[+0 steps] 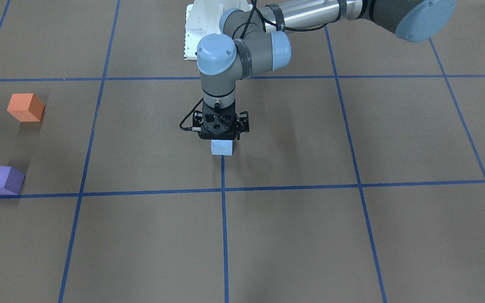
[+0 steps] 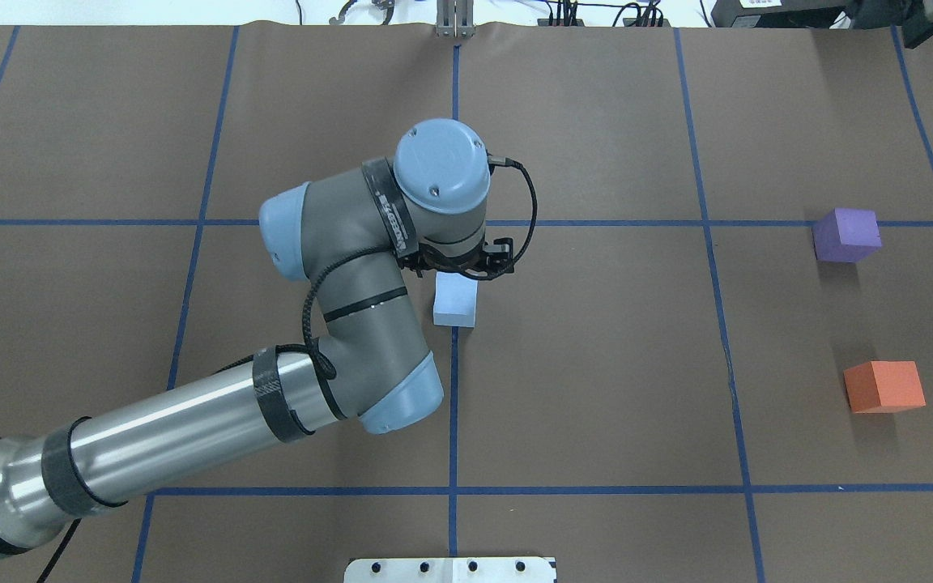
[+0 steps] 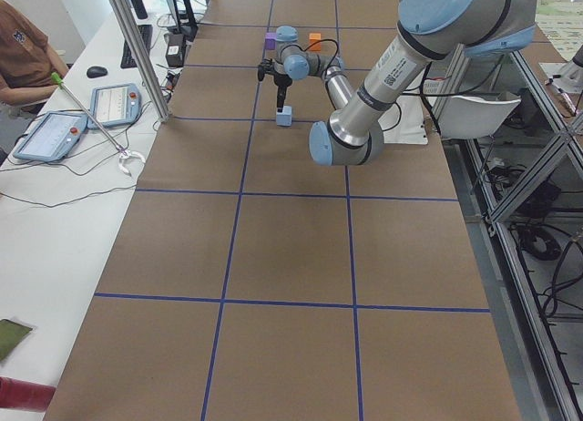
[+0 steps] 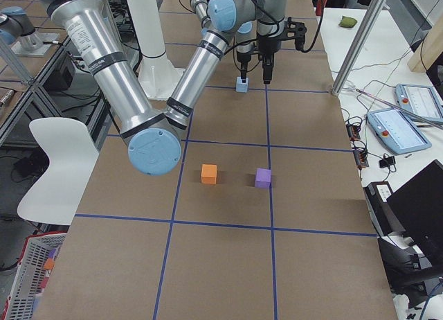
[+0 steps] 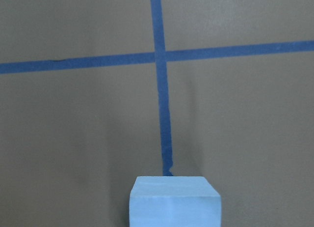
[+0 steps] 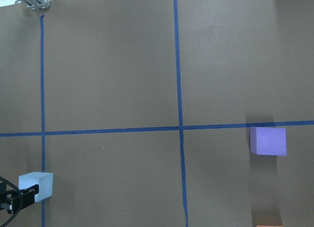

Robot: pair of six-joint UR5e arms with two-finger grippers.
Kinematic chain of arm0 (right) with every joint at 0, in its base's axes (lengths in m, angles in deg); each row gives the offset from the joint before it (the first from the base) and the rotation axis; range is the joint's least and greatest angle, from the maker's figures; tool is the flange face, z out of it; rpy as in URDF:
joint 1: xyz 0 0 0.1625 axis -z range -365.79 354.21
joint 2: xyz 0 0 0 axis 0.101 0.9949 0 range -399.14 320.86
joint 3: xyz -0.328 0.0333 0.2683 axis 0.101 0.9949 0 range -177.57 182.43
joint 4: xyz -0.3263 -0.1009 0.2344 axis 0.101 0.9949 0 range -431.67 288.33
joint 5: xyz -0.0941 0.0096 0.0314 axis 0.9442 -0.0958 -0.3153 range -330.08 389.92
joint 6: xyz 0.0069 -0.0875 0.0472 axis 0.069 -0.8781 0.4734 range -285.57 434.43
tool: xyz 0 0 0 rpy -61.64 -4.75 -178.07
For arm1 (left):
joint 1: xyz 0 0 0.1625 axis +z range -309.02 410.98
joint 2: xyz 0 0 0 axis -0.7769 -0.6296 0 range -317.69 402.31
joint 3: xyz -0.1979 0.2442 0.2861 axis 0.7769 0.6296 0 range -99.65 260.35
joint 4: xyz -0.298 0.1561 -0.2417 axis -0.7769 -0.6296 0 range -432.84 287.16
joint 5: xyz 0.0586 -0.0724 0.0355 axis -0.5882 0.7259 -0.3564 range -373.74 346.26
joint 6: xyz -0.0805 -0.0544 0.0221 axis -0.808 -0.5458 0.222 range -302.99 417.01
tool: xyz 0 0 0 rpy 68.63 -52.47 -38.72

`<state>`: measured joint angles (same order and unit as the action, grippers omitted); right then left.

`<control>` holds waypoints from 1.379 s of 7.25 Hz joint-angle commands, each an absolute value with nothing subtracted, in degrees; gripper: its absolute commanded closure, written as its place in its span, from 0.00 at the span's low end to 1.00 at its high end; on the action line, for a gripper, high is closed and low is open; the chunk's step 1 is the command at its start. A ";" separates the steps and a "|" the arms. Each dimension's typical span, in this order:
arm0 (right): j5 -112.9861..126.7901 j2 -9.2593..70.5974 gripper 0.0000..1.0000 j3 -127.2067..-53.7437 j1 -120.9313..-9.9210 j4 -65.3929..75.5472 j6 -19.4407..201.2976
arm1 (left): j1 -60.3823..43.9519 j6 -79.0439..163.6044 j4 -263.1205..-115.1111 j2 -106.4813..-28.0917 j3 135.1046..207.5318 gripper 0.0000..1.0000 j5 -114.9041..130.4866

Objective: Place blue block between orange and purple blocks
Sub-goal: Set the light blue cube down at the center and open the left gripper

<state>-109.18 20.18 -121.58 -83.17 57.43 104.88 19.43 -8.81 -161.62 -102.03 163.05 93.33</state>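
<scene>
Left hand (image 4: pixel 254 77) hangs straight down over the middle of the tabletop (image 2: pixel 596 364). Its two fingers are spread apart with nothing between them, which shows best in the front view because the wrist hides them from overhead. Just below sits the blue block (image 2: pixel 456 305), flat on the tabletop on a blue tape line (image 2: pixel 453 405) and not yet lifted. I cannot tell whether the block lies squarely under the gap between the fingers; in the right-side view one finger seems to stand nearly over it. That is the first risk: an off-centre descent would land a fingertip on the block's top, or pinch one edge and spin it out.

Well off to the right are the purple block (image 2: pixel 845 235), the farther one, and the orange block (image 2: pixel 884 386), the nearer, with bare tabletop between them. The carry looks long for the left arm, and a light grip could let the block slip or turn on the way. The slot looks wide enough for one block with a little to spare, so a rotated block or a drifting approach could shove a neighbour. The fingers appear to open across the near-far line on which those two blocks stand, so the release is unlikely to bump either one. The right hand shows in the right-side view and at the edge of the overhead one.
</scene>
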 commanded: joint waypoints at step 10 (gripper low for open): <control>-80.29 -5.20 0.01 -86.39 -38.42 30.14 146.38 | -13.15 18.42 -154.22 -57.37 196.11 0.00 103.94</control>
<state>-81.26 -3.86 -93.55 -40.35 34.62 143.40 -9.00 16.08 -154.27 -59.46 197.10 103.76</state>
